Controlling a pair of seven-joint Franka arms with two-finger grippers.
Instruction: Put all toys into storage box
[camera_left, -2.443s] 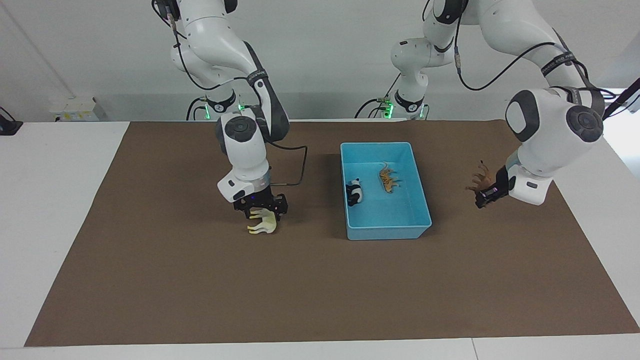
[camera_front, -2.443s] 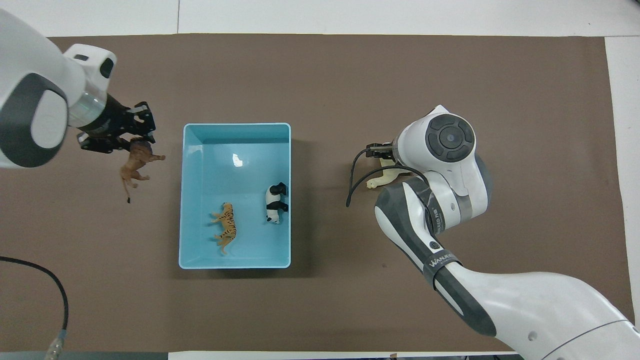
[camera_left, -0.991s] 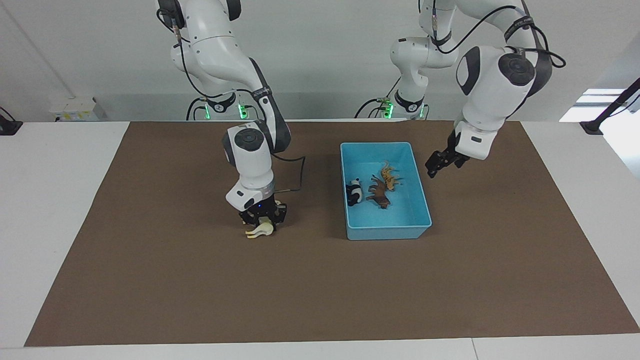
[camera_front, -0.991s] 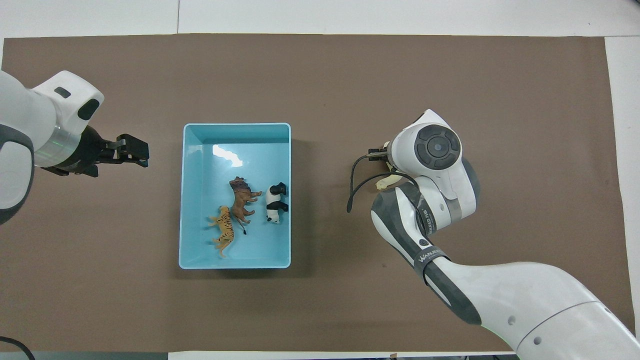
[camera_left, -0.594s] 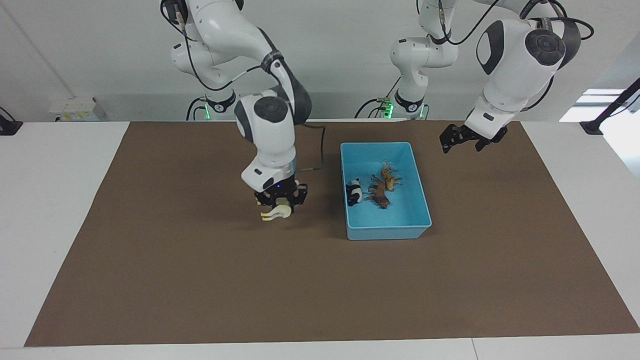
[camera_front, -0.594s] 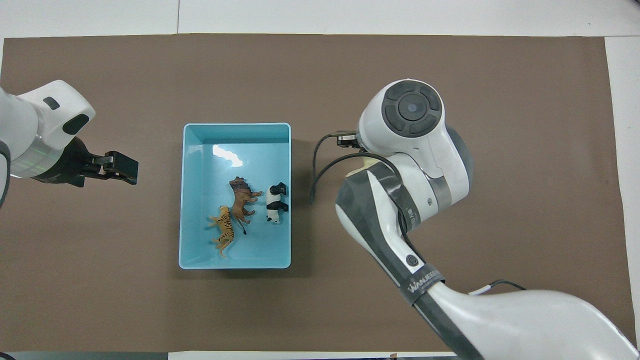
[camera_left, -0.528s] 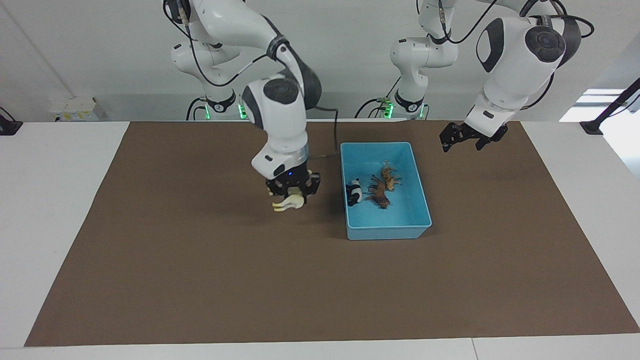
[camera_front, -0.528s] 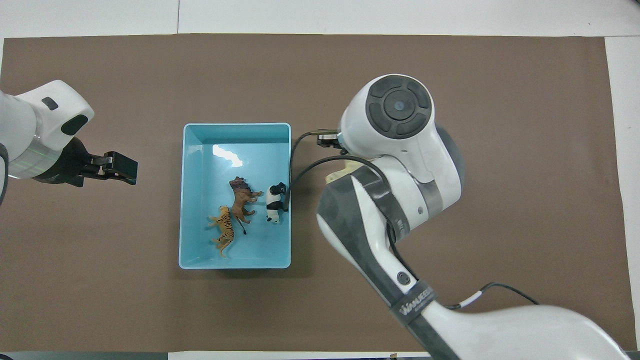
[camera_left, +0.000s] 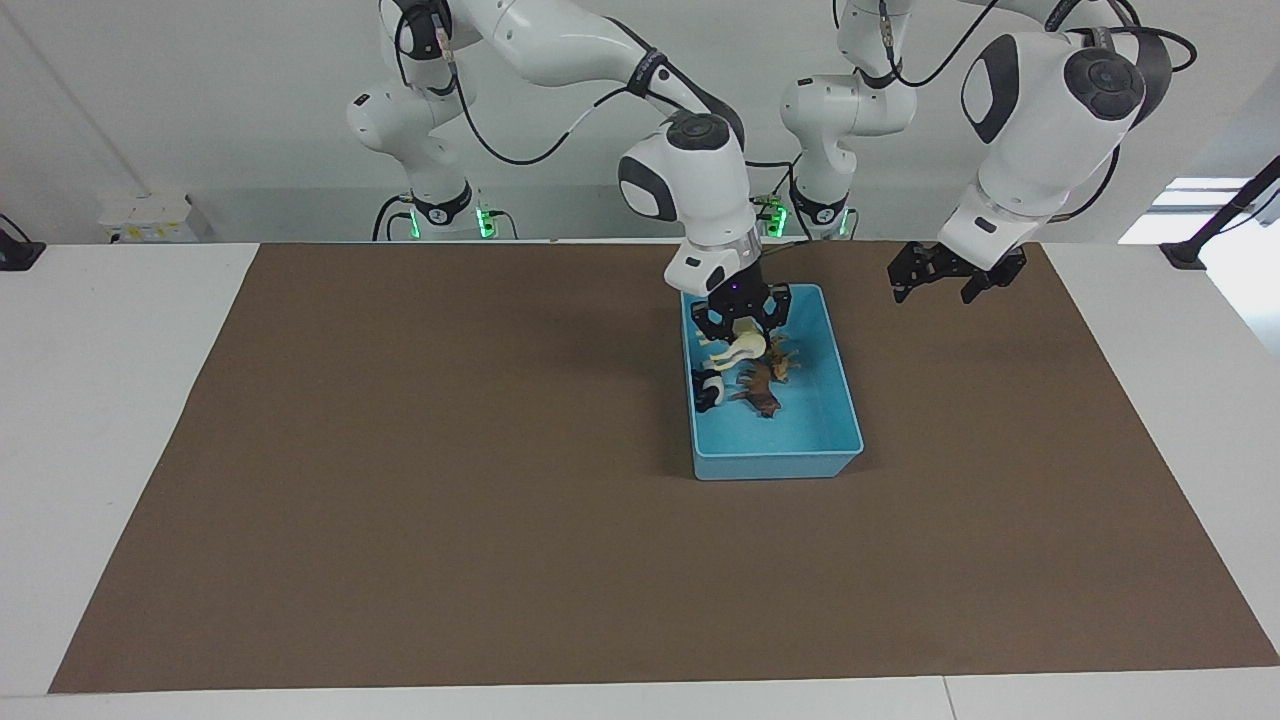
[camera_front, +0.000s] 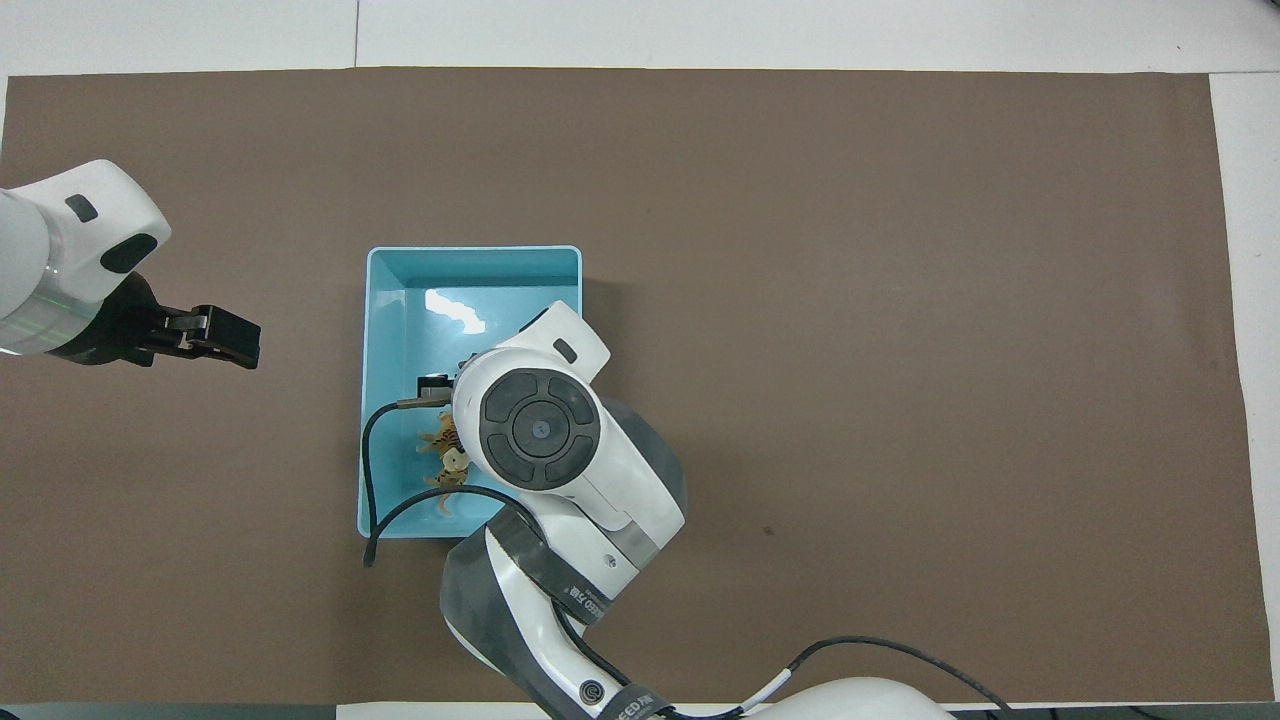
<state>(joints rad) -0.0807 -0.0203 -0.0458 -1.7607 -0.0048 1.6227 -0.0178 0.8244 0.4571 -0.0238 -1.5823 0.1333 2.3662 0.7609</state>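
Storage box (camera_left: 845, 400): light blue plastic, smooth, glossy; a bright glare patch shows on its floor in the overhead view. Horse (camera_left: 742, 349): cream plastic, smooth, slight sheen. Lion (camera_left: 760, 387) and panda (camera_left: 708, 388): moulded plastic. Desk (camera_left: 120, 400): white, smooth. Mat (camera_left: 450, 480) over it: brown, matt, like paper or felt. Arm casings: glossy white plastic with dark grey matt caps.

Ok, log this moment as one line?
right end effector: shut on horse, over storage box | in box: panda, lion, tiger | left end effector: open, waiting over mat
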